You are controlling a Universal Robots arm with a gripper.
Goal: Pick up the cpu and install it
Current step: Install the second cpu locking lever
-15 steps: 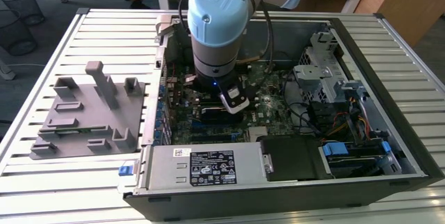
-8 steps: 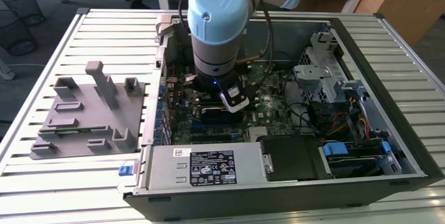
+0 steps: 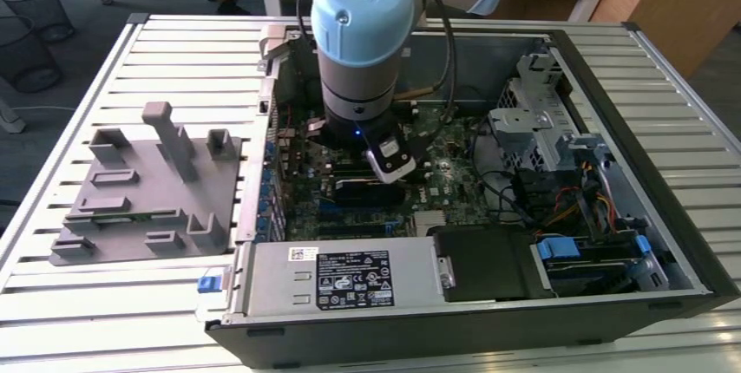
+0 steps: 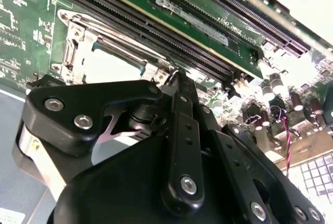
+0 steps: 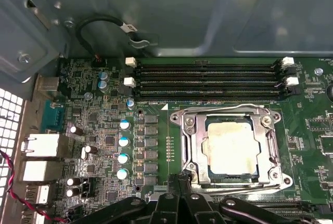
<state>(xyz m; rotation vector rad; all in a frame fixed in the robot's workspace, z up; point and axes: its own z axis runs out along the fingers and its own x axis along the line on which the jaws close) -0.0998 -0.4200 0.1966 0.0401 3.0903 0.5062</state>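
Note:
The cpu [image 5: 231, 148], a small square chip with a pale silvery top, lies flat in the motherboard socket with the metal socket frame [image 5: 190, 146] around it. In the second wrist view the cpu [image 4: 112, 65] is a bright patch inside that frame. My gripper [image 5: 180, 182] hangs just beside the socket's edge, low over the board. Its fingers stand together, shut, with nothing between them. In the second wrist view the gripper [image 4: 174, 76] has its tips next to the socket's corner. The arm [image 3: 359, 52] reaches straight down into the open computer case.
Memory slots [image 5: 208, 81] run along one side of the socket, and capacitors [image 5: 124, 148] stand on another side. The case wall [image 3: 463, 317], power supply [image 3: 336, 278] and drive cage [image 3: 544, 130] box the arm in. A grey fixture plate [image 3: 151, 191] lies on the slatted table at the exterior view's left.

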